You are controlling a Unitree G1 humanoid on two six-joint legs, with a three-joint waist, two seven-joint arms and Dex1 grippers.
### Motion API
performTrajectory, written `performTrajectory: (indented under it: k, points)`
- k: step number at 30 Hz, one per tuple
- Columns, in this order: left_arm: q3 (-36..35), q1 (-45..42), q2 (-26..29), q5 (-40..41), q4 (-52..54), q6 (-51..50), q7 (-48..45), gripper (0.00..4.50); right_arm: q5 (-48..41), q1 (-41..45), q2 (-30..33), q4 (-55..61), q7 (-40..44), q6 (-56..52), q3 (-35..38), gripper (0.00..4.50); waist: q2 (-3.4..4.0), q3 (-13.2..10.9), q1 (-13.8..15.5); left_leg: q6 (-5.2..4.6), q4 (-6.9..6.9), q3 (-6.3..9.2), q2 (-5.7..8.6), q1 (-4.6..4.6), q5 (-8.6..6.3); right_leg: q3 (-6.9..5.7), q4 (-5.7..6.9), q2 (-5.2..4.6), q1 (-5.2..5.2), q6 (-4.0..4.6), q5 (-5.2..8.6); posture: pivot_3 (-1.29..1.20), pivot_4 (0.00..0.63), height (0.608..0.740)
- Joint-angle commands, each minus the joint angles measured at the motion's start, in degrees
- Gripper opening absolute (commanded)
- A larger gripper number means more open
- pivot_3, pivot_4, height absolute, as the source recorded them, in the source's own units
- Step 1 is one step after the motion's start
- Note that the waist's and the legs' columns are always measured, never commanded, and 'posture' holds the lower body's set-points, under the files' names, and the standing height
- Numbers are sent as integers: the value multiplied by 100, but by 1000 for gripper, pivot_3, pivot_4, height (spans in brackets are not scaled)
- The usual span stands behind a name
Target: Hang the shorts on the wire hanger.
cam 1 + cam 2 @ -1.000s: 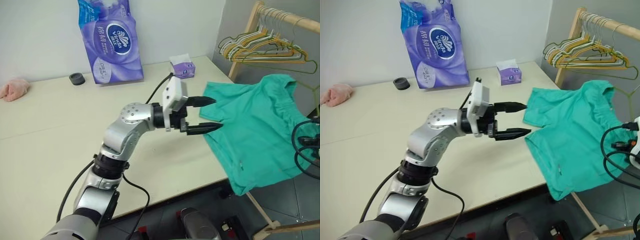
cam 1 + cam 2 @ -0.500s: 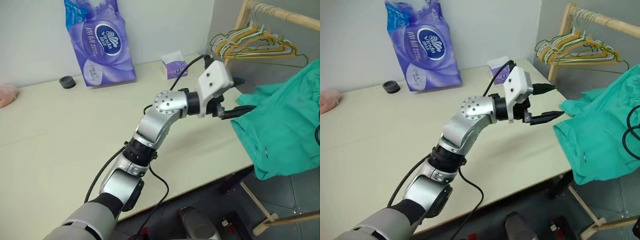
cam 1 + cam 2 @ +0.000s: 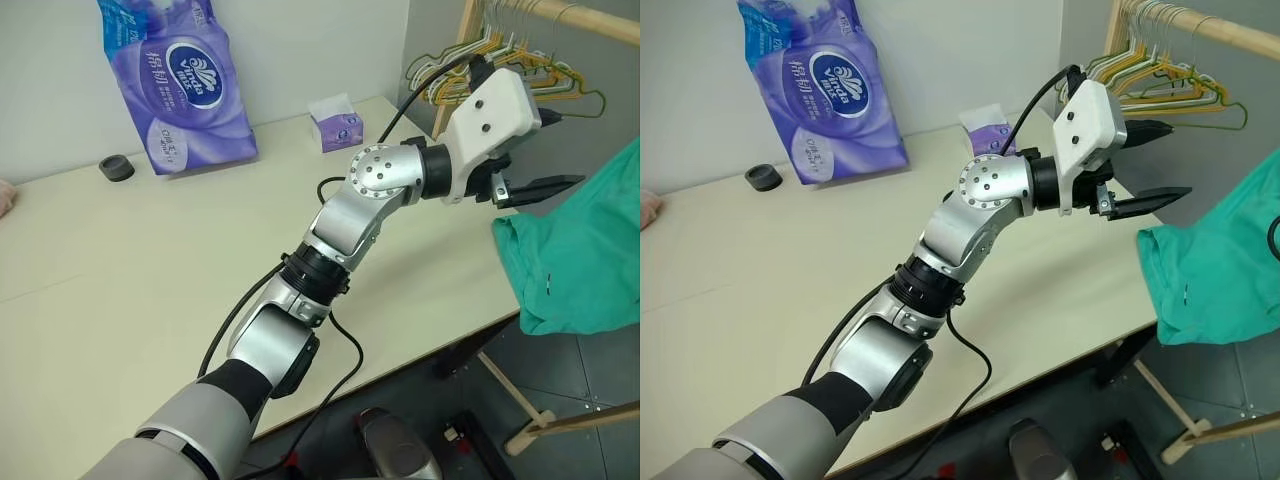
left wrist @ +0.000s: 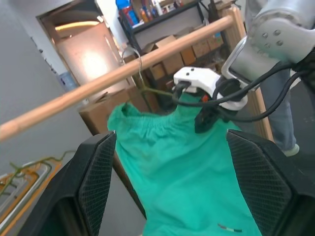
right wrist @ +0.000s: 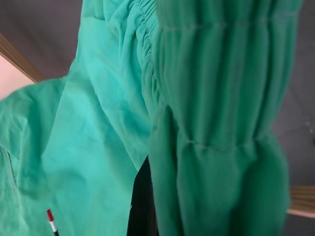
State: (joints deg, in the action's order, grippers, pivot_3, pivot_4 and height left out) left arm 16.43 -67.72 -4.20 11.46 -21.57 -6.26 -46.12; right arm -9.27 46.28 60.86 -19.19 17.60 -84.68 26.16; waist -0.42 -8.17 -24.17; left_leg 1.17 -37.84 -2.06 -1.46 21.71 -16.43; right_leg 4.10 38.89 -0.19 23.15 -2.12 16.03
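Right gripper (image 4: 205, 118) clamped on the teal-green thin fabric shorts (image 3: 585, 250) – holding them up off the table edge by the wooden rail; left gripper (image 3: 545, 150) spread, empty, aimed at them – presumably to steady them.

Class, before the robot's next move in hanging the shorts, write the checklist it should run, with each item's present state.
1. Left gripper open: ok.
2. Left gripper clear of the shorts: ok.
3. Right gripper shut on the shorts' waistband: ok.
4. Shorts lifted off the table: ok.
5. Wire hanger hooked over the rail: ok.
6. Shorts threaded onto the wire hanger: cannot tell.
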Motion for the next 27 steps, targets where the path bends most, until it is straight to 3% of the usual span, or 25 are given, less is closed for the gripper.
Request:
performTrajectory:
  k: [1, 6, 14, 21, 27]
  points:
    - [-160, -234, -88, 14, -31, 215, -59, 3757, -88, 213, 153, -70, 88, -59, -133, 0, 3, -23, 1, 0, 0, 0, 0, 0, 0, 1, 0, 0, 0, -1, 0, -440, 162, 740]
    - [-217, -269, -226, 202, -91, 85, -239, 3757, -136, 189, -25, 133, 1, -260, -51, 0, 8, -36, 6, 1, 0, 0, -2, 1, 0, 1, 0, 0, 0, -5, 0, -435, 161, 740]
    - [-423, -548, -236, 691, -13, -1086, -557, 3757, -117, 135, -219, 303, -105, -236, 102, 0, 7, -37, 9, 1, -1, 0, -2, 1, 0, 2, 0, -1, 0, -11, 2, -433, 157, 740]
    - [-465, -706, -166, 468, -239, -1123, -372, 3757, -158, 113, -312, 404, -90, -168, 122, 0, 8, -37, 13, 2, -1, 1, -2, 1, 0, 3, 0, -1, 0, -11, 2, -426, 153, 740]
    - [-458, -721, -172, 405, -288, -1044, -379, 3801, -80, 293, -587, 720, -330, -351, 435, 1776, 9, -37, 12, 2, -1, 1, -2, 1, 0, 4, 0, 0, 0, -11, 2, -427, 151, 740]
